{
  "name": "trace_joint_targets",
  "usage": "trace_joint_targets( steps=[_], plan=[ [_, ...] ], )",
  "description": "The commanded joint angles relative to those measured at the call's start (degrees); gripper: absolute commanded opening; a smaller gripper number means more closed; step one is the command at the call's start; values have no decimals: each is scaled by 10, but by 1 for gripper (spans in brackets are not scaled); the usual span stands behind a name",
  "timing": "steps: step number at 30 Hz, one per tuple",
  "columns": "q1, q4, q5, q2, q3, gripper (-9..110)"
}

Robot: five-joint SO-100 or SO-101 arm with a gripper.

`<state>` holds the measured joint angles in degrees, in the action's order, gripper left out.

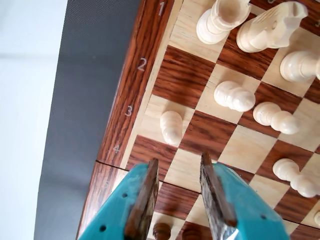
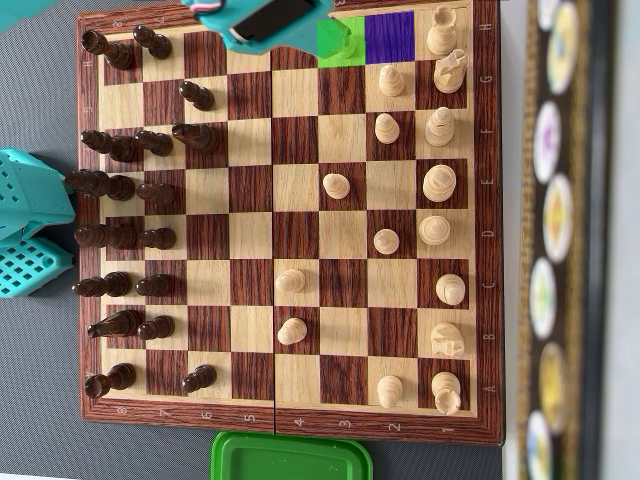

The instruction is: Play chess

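Observation:
A wooden chessboard [image 2: 295, 120] lies on a grey mat, with dark pieces [image 2: 120, 235] on the left and white pieces [image 2: 435, 230] on the right in the overhead view. There my teal gripper [image 2: 270, 28] hangs over the board's top edge. Just to its right are a green-tinted square with a white pawn [image 2: 340, 40] and a purple-tinted empty square [image 2: 390, 38]. In the wrist view my gripper [image 1: 179, 160] is open and empty above the board [image 1: 200, 135], with that white pawn [image 1: 171, 126] just ahead of the jaws, apart from them. Two dark piece tops [image 1: 161, 231] show between the jaws.
In the wrist view a white rook [image 1: 222, 20], a knight [image 1: 270, 25] and several pawns [image 1: 234, 96] stand ahead to the right. In the overhead view a green lid [image 2: 290, 458] lies below the board, the teal arm base [image 2: 30, 215] sits left, and a patterned strip [image 2: 555, 240] runs down the right.

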<state>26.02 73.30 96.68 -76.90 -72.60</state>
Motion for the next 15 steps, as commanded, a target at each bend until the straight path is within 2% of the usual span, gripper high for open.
trace_joint_targets(
  steps=[1, 15],
  plan=[
    [-12, -5, 4, -79, -19, 14],
    [-98, -86, 4, -387, -255, 14]
  ],
)
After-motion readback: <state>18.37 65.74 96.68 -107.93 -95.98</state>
